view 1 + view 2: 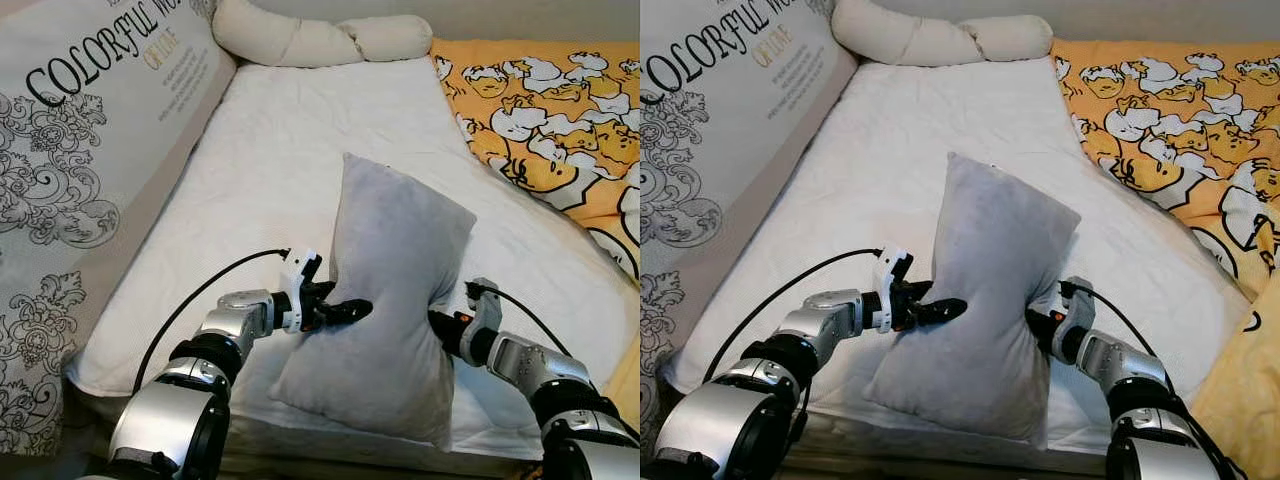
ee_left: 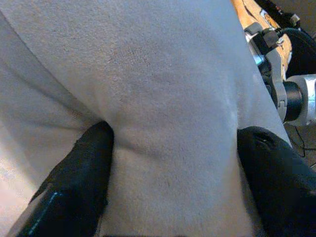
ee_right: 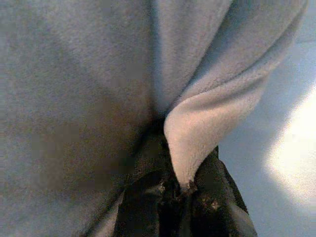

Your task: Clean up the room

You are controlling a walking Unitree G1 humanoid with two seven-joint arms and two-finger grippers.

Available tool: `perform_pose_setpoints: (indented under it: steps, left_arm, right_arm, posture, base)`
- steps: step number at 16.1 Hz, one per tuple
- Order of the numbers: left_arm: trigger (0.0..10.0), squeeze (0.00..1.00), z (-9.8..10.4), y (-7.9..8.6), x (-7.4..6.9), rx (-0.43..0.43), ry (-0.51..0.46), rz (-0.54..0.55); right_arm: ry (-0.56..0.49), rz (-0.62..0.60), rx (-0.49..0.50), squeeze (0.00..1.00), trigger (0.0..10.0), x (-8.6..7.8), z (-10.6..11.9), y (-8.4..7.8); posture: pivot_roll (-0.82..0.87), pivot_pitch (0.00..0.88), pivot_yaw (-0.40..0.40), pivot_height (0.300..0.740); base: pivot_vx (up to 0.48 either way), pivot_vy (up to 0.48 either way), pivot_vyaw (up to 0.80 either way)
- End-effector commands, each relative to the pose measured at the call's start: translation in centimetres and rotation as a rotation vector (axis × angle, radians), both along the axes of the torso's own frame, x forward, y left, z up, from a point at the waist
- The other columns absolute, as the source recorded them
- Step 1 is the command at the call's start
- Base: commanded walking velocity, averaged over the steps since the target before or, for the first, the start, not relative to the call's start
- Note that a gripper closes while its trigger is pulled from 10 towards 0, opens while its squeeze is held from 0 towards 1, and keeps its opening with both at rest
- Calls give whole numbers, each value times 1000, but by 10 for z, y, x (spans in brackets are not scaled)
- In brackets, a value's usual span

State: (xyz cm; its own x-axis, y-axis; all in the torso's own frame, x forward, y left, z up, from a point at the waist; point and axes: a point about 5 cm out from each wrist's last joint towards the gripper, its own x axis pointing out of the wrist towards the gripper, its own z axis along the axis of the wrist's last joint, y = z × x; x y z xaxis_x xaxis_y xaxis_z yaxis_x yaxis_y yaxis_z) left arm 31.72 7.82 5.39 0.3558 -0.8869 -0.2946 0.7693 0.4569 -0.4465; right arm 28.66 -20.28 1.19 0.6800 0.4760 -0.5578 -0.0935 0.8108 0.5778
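A grey pillow (image 1: 395,290) stands upright and tilted over the front part of the white bed (image 1: 270,160), pinched at its waist from both sides. My left gripper (image 1: 355,310) presses into its left edge; in the left wrist view the black fingers (image 2: 84,177) straddle a thick bulge of the grey fabric. On the pillow's right edge my right gripper (image 1: 435,322) is partly hidden behind the fabric. In the right wrist view the right gripper (image 3: 180,197) is shut on a fold of the pillow (image 3: 197,123).
A long cream bolster (image 1: 320,38) lies across the head of the bed. A yellow duck-print blanket (image 1: 555,120) covers the right side. A tall printed panel with "COLORFUL" lettering (image 1: 80,160) lines the left side. The mattress's front edge (image 1: 260,425) is just below my arms.
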Motion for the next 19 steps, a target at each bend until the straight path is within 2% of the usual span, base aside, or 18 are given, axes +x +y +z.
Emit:
perform_pose_setpoints:
  steps: [1, 5, 6, 9, 13, 19]
  left_arm:
    - [0, 0, -6, -4, -6, 30, 23, -39]
    - [0, 0, -9, 1, -4, 73, 21, 4]
    - [0, 0, -12, 5, -4, 122, 33, 31]
    - [0, 0, -12, 8, -3, 116, 27, 50]
    - [0, 0, -13, 10, -3, 121, 30, 60]
    - [0, 0, -16, 14, -2, 181, 30, 86]
  right_arm:
    - [30, 56, 18, 0, 0, -2, -5, 15]
    - [-4, 64, 7, 0, 0, 1, -3, 20]
    - [-3, 55, 29, 0, 0, 2, -2, 23]
    - [-33, 50, 65, 0, 0, 5, 1, 28]
    - [-47, 67, 58, 0, 0, 5, 1, 32]
    - [-57, 89, 63, 0, 0, 6, 0, 42]
  posture:
    - [-93, 0, 92, 740]
    - [-85, 0, 88, 740]
    - [-83, 0, 87, 740]
    - [-78, 0, 88, 740]
    - [-74, 0, 90, 740]
    - [-64, 0, 89, 740]
  base:
    - [0, 0, 0]
    - [0, 0, 0]
    - [0, 0, 0]
    - [0, 0, 0]
    - [0, 0, 0]
    - [0, 0, 0]
